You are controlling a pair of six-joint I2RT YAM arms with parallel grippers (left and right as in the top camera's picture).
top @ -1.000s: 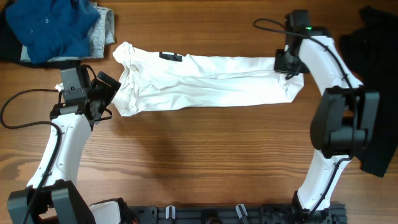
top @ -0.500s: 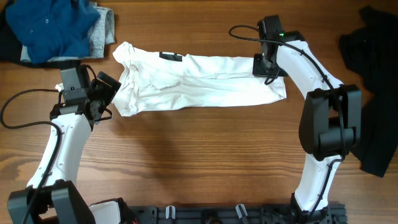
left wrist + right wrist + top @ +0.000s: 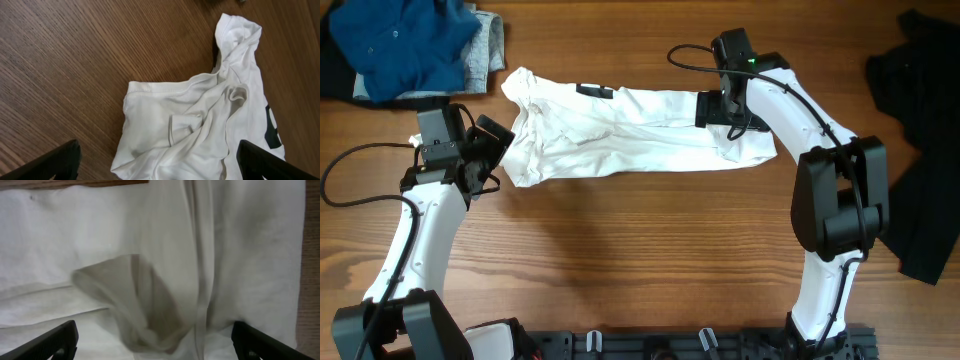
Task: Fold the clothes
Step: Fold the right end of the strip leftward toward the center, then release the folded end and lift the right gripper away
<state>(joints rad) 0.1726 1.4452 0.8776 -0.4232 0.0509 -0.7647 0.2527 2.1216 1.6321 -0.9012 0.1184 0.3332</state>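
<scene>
My left pincer point(image 3: 486, 152) hangs wide open and empty at the left end of the white T-shirt point(image 3: 620, 135), which lies stretched along the far half of the bench point(image 3: 640, 260). My right pincer point(image 3: 718, 108) gapes over the shirt's right end, gripping nothing. I'd raise it straight up, so no finger snags the loose hump of cloth point(image 3: 135, 300).

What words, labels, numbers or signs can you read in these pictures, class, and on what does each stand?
None can be read.
The shirt carries a black print, but only a folded scrap of it shows, too little to make out any letter.
The blue garment and the black garment show no lettering.
</scene>
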